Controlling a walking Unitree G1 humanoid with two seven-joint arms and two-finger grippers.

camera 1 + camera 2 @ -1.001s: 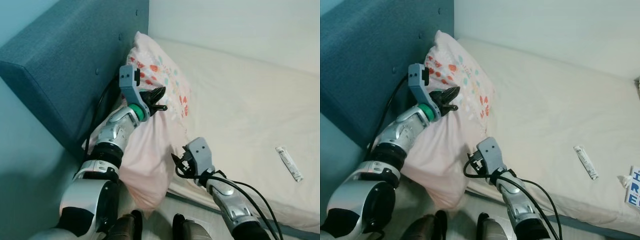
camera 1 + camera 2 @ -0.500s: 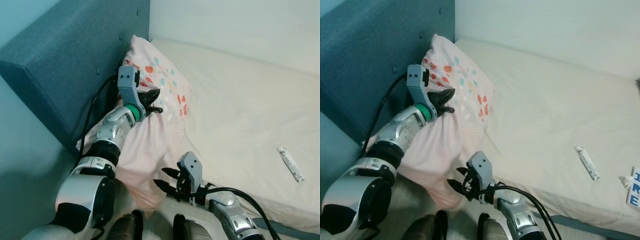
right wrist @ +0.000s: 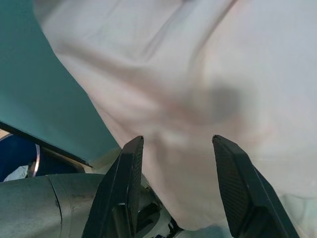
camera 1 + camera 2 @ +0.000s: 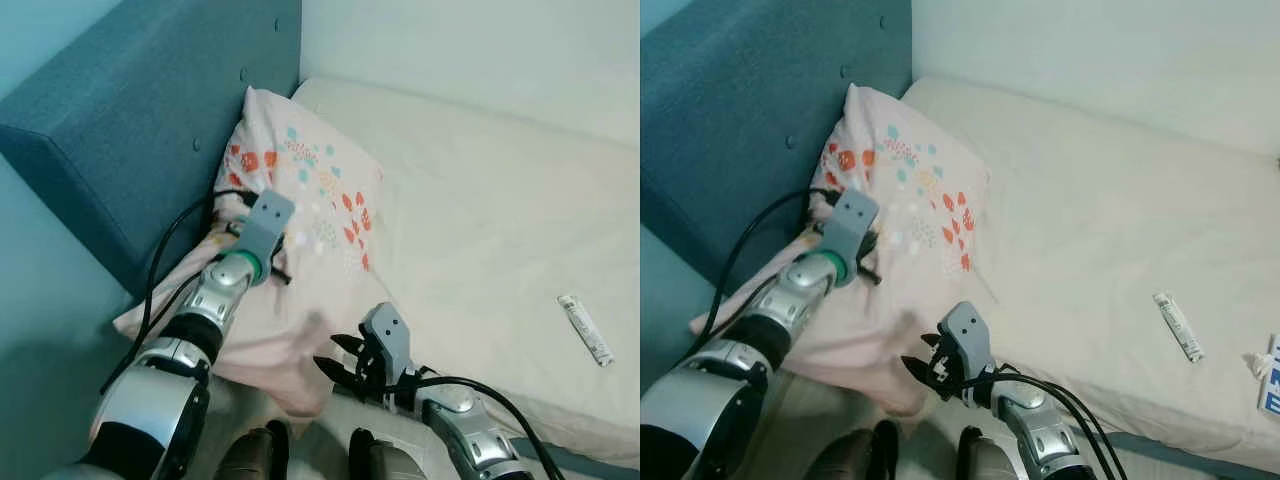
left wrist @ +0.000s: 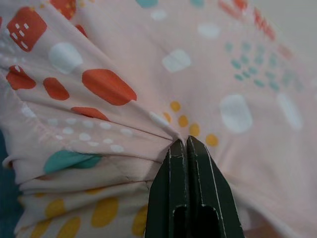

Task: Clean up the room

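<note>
A pale pink pillow (image 4: pixel 310 210) with coloured spots lies at the head of the bed, leaning against the blue headboard (image 4: pixel 130 110). My left gripper (image 5: pixel 187 144) is shut on a pinched fold of the pillow's cover (image 5: pixel 124 114), near the pillow's left side (image 4: pixel 862 265). My right gripper (image 4: pixel 335 360) is open, low at the pillow's hanging near corner (image 3: pixel 183 129), with the fabric just beyond its fingers (image 3: pixel 126 173).
The cream mattress (image 4: pixel 500 200) stretches to the right. A small white packet (image 4: pixel 582 328) lies on it, and a blue-and-white box (image 4: pixel 1270 385) sits at its right edge. The wall (image 4: pixel 470 40) runs behind the bed. My feet (image 4: pixel 300 455) stand on the floor.
The pillow has dropped from upright to lying flatter against the headboard. My left gripper came down with it, still holding the cover. The right gripper stayed low and open.
</note>
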